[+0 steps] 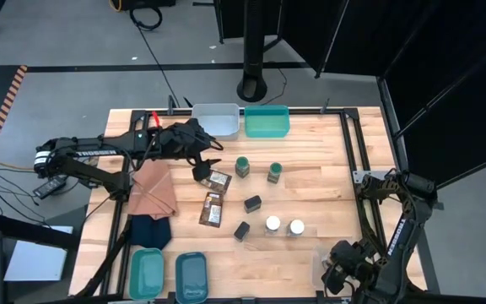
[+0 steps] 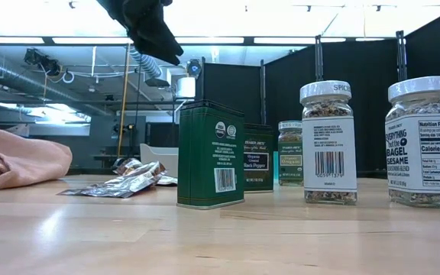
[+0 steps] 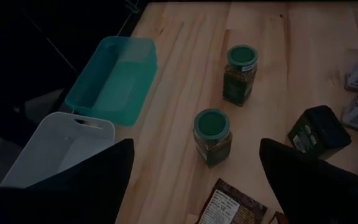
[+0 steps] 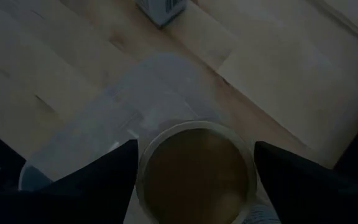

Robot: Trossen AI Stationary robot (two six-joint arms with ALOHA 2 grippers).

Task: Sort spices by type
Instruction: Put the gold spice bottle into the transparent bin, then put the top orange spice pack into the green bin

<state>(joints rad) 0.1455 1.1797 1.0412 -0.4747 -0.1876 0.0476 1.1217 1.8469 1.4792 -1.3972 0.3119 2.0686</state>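
Your left gripper hangs spread over the packets just left of the table's middle. Mid-table stand green-lidded jars, black boxes and white-lidded jars. At the near right corner, your right gripper, fingers apart, straddles a tan-topped jar.
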